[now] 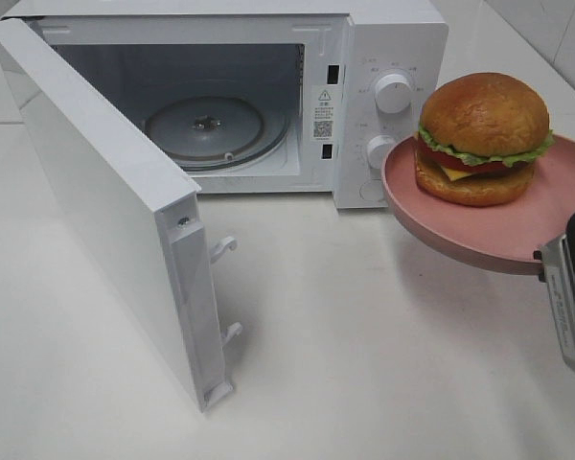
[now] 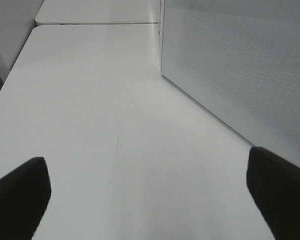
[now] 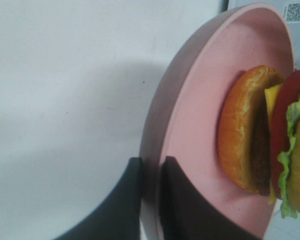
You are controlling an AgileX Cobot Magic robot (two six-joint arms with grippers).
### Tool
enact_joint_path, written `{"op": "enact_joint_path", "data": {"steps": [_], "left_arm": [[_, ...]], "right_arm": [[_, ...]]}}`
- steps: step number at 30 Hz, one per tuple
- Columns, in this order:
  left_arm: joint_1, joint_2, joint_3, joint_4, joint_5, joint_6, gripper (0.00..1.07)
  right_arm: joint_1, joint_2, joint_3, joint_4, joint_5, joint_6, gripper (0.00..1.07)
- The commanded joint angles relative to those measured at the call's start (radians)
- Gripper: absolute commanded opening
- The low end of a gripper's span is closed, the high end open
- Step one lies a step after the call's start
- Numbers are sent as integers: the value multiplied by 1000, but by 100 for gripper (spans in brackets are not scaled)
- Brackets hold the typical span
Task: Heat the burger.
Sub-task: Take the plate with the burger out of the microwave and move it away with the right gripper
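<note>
One microwave (image 1: pixel 268 96) stands on the white tabletop (image 1: pixel 364 335) with its door (image 1: pixel 115 201) swung fully open. Inside lies one glass turntable (image 1: pixel 206 126). Two control knobs (image 1: pixel 393 93) sit one above the other on the front panel.

One burger (image 1: pixel 481 139) rests on one pink plate (image 1: pixel 479 230), which is held raised above the tabletop, to the right of the microwave and level with the control panel. The right hand (image 3: pixel 150 195) is closed on the plate's rim, one finger on each face of the rim. The burger sits near the plate's centre, apart from the fingers.

The left hand (image 2: pixel 147 192) stands wide open and holds nothing, low over bare tabletop beside what appears to be the open door's outer face.
</note>
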Motion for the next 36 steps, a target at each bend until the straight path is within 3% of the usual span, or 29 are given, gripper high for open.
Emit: {"op": "enact_joint_path", "data": {"steps": [1,17,30,36], "left_arm": [[-1,-18,4,-1,-1,0,100],[-1,-18,4,-1,-1,0,100],[-1,-18,4,-1,-1,0,100],[-1,-18,4,-1,-1,0,100]], "right_arm": [[-7,-17,-6,-74,-36,60,0],[-7,11,-6,-354,180,668,0],[-6,275,-8,-524,301,1240,0],[-5,373,-10,-573,343,1383,0]]}}
